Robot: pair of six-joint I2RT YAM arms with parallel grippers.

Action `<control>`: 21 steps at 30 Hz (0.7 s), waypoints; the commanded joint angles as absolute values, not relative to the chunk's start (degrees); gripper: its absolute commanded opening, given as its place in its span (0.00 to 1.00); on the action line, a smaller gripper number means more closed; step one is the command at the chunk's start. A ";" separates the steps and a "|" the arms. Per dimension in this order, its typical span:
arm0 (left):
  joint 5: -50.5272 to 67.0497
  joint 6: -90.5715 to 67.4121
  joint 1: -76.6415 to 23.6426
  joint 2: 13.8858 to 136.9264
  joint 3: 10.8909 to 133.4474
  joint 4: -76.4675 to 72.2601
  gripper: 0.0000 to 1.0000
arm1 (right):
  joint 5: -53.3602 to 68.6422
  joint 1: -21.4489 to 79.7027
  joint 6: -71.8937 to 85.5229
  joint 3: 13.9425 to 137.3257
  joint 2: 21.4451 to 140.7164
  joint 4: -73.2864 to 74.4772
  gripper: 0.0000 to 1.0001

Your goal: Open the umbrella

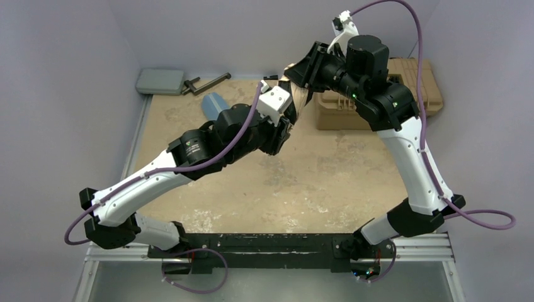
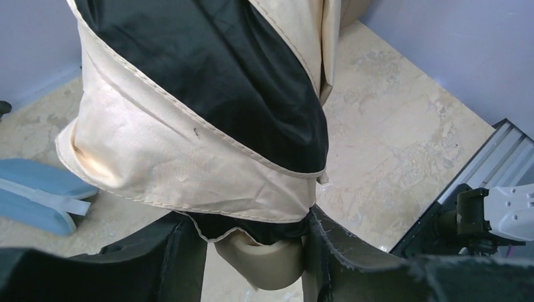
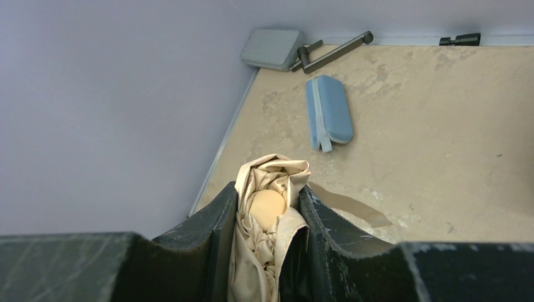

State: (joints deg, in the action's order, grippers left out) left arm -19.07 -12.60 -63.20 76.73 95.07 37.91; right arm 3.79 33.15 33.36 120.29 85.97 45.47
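Note:
The umbrella (image 1: 301, 94) is folded into a beige bundle with black lining and hangs in the air between my two grippers, above the back of the table. In the left wrist view its wrapped canopy (image 2: 189, 145) fills the frame and its cream handle (image 2: 264, 264) sits between the fingers of my left gripper (image 2: 255, 251), which is shut on it. My right gripper (image 3: 267, 220) is shut on the other end, where crumpled fabric (image 3: 277, 173) surrounds a round tan cap (image 3: 267, 209). The shaft is hidden.
A tan toolbox (image 1: 403, 94) stands at the back right under the right arm. A blue pouch (image 1: 213, 104) (image 3: 329, 112) lies back left, with a grey pad (image 1: 160, 80) and a black tool (image 1: 208, 83) in the corner. Walls enclose three sides.

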 commanded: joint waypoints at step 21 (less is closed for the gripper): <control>34.97 -31.86 -53.00 60.05 77.27 28.37 0.00 | 14.38 21.23 32.20 122.92 84.93 30.28 0.00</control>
